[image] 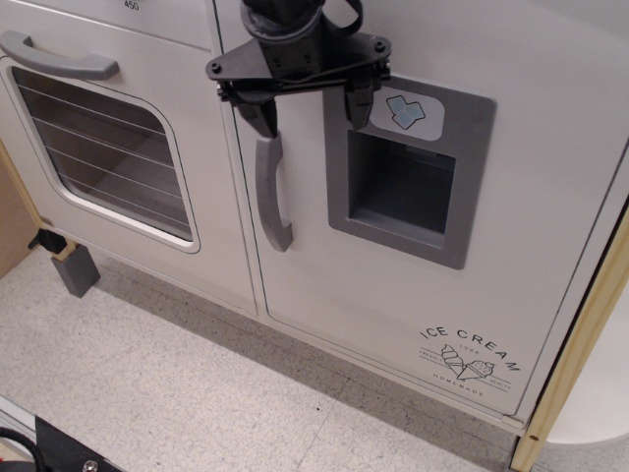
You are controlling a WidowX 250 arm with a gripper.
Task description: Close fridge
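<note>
Item: my gripper point(307, 110), one unit, at the top of the view. Jaws spread apart, holding nothing; one finger sits just above the top of the handle, the other against the upper left corner of the dispenser panel.

Item: fridge point(462, 295), white, filling the right and centre of the view. The door face lies directly ahead of and below my jaws. From this angle I cannot tell whether my fingers are touching the door or just off it.

Item: vertical grey handle point(273, 193), long axis running top to bottom, just below my left-hand finger.

Item: grey recessed dispenser panel point(408, 182), to the right of the handle.

Item: "ICE CREAM" lettering point(471, 362), low on the door, well apart from my jaws.

Item: white oven point(103, 147) with wire-rack window, left of the fridge, not involved.

Assessment: the door's left edge looks flush or nearly flush with the oven side. Any remaining push would go straight into the door face, near the handle side.
</note>
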